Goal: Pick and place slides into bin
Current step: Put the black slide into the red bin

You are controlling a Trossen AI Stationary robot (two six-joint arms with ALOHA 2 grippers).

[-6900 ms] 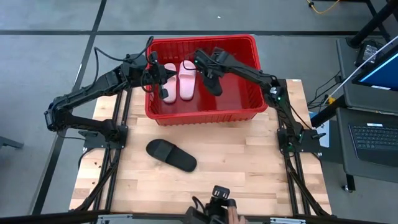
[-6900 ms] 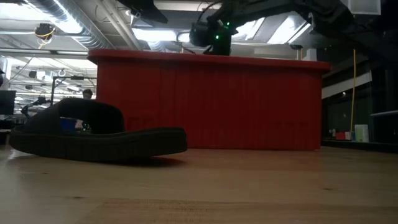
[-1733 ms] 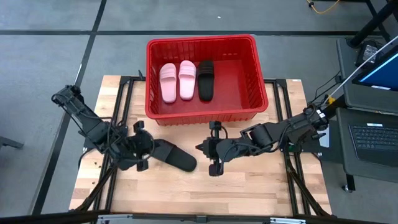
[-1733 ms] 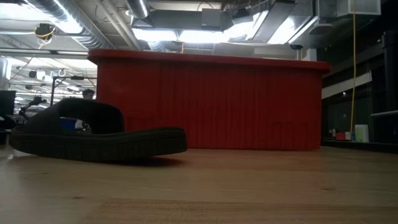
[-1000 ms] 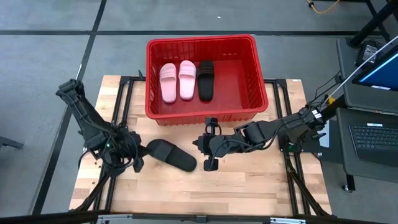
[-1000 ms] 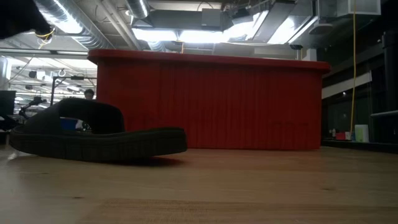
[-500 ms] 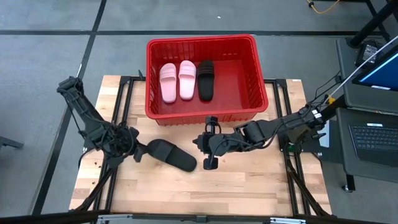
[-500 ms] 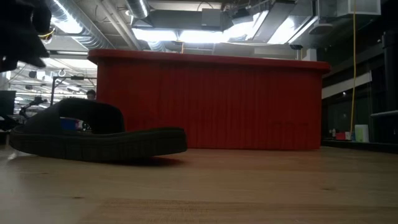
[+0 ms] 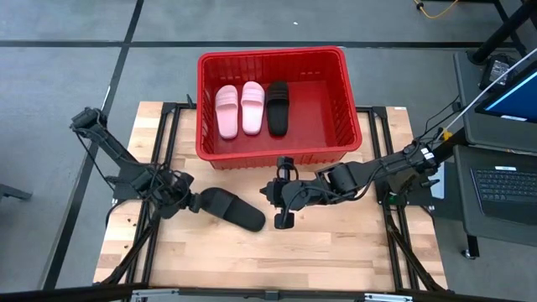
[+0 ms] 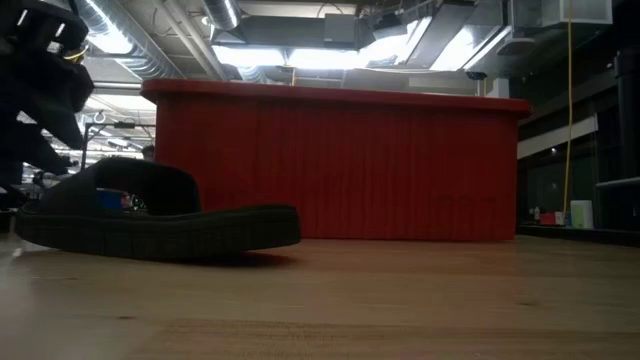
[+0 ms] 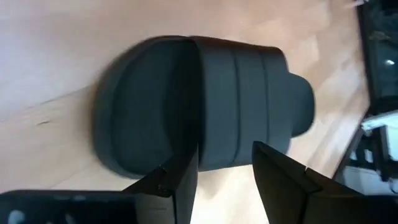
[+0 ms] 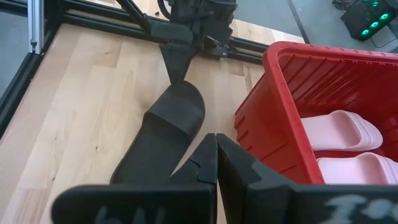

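I'm seeing one black slide (image 9: 231, 209) lying on the table (image 9: 352, 252), lower left of centre in the high view, just below the bin (image 9: 352, 126). Its long axis is running diagonally, from upper left down to lower right. The other three slides, two pink and one black, are already lying side by side in the bin's left half.

The left gripper (image 9: 186, 201) is sitting right at the slide's upper-left end, clearly the nearer one. In the left wrist view its fingers (image 11: 183, 180) are spread apart, holding nothing, lined up over the edge of the strap (image 11: 239, 102), with the slide lying crosswise in front of them.

The right gripper (image 9: 279, 205) is waiting just off the slide's lower-right end. In its wrist view the fingers (image 12: 205, 158) are pressed together, nothing between them, pointing along the slide toward the left arm.

My read: the left arm is taking this one. The strap is lying across its finger gap, so it is needing a short push forward over the strap, then a lift up and right into the bin's free right half.
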